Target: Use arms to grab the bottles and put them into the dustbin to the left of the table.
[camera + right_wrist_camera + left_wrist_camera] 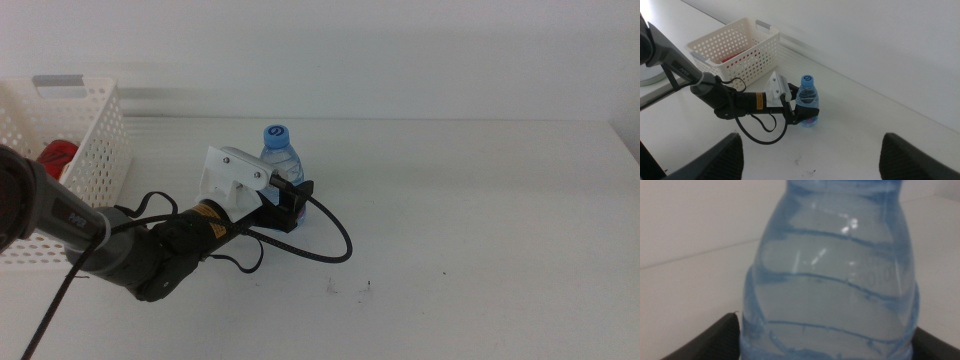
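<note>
Three cameras, all trained on the water bottle (281, 155)

The middle view looked forward and down over it; the left wrist sat pressed close against it; the right wrist watched from high and afar, sharing bottle and dustbin (735, 47).

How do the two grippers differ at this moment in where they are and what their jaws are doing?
The left gripper is down at the table, its jaws on either side of the upright water bottle; the right gripper hangs high above, away from it. The left jaws sit close against the bottle's sides; the right jaws stand wide apart with nothing between them. Both have dark jaws.
</note>
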{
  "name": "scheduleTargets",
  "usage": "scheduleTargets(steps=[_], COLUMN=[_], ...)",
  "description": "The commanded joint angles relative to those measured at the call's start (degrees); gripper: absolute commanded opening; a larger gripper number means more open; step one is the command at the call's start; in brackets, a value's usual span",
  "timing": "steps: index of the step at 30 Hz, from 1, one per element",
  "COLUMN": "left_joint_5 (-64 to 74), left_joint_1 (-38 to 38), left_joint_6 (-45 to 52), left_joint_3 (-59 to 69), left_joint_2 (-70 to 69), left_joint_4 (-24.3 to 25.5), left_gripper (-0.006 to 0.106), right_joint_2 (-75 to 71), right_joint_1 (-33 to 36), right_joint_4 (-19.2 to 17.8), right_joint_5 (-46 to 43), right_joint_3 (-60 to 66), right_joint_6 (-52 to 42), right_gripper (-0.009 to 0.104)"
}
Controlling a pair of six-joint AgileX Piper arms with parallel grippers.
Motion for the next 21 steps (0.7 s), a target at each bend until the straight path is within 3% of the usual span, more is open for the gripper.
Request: scheduleTargets(steps=[1, 6, 11, 14, 21], left_joint_5=[-0.72, -0.72, -0.34, 2.31, 13.23], left_joint_1=[0.11, 0.11, 0.11, 0.11, 0.01], left_joint_6=[-0.75, -0.89, -0.89, -3.03, -5.8], left_joint_3=[-0.71, -1.52, -1.9, -1.9, -1.9], left_joint_2=[0.34, 0.87, 0.53, -2.1, -14.73], left_joint_4=[0.03, 2.34, 4.15, 5.43, 6.91], left_gripper=[0.093, 0.083, 0.053, 0.04, 0.037], right_joint_2=[0.21, 0.21, 0.21, 0.21, 0.21], right_joint_1=[0.26, 0.26, 0.26, 0.26, 0.26], right_joint_4=[-0.2, -0.2, -0.2, -0.2, -0.2], right_joint_5=[-0.41, -0.41, -0.41, -0.41, -0.41], right_joint_3=[-0.39, -0.39, -0.39, -0.39, -0.39], right_joint_6=[-0.05, -0.05, -0.05, -0.05, -0.05], right_gripper=[0.092, 0.092, 0.092, 0.092, 0.092])
